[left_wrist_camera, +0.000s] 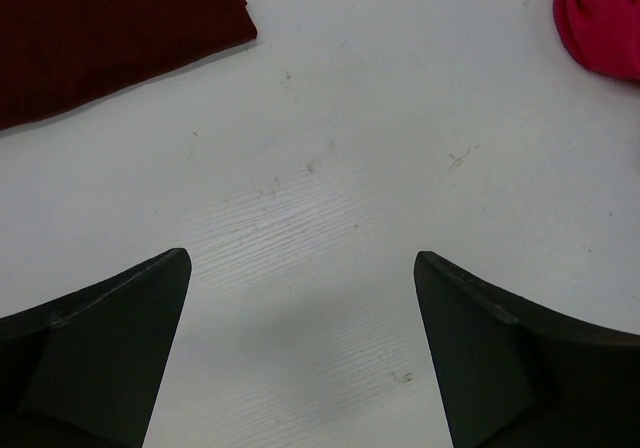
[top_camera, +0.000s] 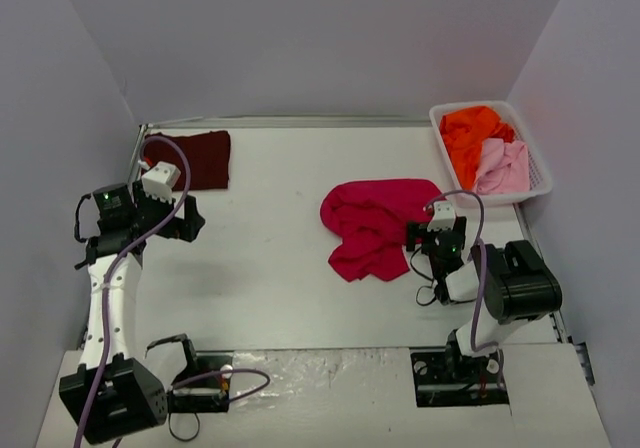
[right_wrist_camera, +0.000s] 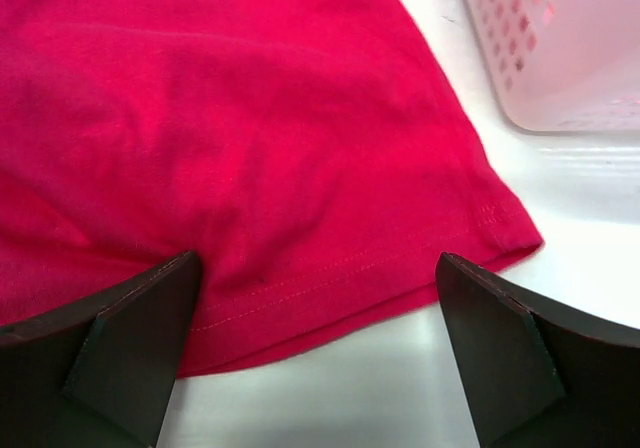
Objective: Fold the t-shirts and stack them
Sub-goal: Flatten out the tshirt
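A crimson-red t-shirt (top_camera: 375,223) lies crumpled on the middle right of the table. My right gripper (top_camera: 432,236) is open at its right edge; in the right wrist view the stitched hem (right_wrist_camera: 330,288) lies between and just ahead of my open fingers (right_wrist_camera: 130,353). A dark maroon t-shirt (top_camera: 195,158) lies folded flat at the far left. My left gripper (top_camera: 185,223) is open and empty just in front of it, over bare table (left_wrist_camera: 300,268); the maroon shirt (left_wrist_camera: 110,38) shows at the upper left of the left wrist view. An orange t-shirt (top_camera: 472,133) and a pale pink t-shirt (top_camera: 503,166) lie in the basket.
A white mesh basket (top_camera: 540,173) stands at the far right, close to my right arm; its corner shows in the right wrist view (right_wrist_camera: 560,58). Grey walls enclose the table on three sides. The crimson shirt's edge shows in the left wrist view (left_wrist_camera: 600,23).
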Action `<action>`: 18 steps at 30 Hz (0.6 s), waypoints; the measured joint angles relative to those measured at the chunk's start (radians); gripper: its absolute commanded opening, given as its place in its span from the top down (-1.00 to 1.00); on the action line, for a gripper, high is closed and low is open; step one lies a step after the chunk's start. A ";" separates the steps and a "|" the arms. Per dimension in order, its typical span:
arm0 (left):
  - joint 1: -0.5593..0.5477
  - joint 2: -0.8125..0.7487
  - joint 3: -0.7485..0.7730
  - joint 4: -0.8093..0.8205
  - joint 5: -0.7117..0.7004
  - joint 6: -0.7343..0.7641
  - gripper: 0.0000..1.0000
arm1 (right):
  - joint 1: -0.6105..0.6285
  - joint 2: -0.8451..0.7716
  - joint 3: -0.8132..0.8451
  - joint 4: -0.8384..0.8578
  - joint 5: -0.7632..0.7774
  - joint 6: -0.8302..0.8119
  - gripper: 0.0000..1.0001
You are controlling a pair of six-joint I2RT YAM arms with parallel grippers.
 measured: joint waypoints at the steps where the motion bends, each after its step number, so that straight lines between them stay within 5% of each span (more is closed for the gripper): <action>1: 0.001 -0.002 0.000 0.001 0.000 0.000 -0.89 | -0.002 0.002 0.008 -0.006 0.011 0.005 -1.00; 8: 0.001 -0.002 -0.001 0.006 0.014 -0.001 -0.89 | -0.094 0.017 0.175 -0.038 0.008 0.076 -1.00; 18: 0.001 -0.010 -0.001 0.009 0.027 -0.008 -0.89 | -0.111 0.017 0.186 -0.041 -0.014 0.106 -1.00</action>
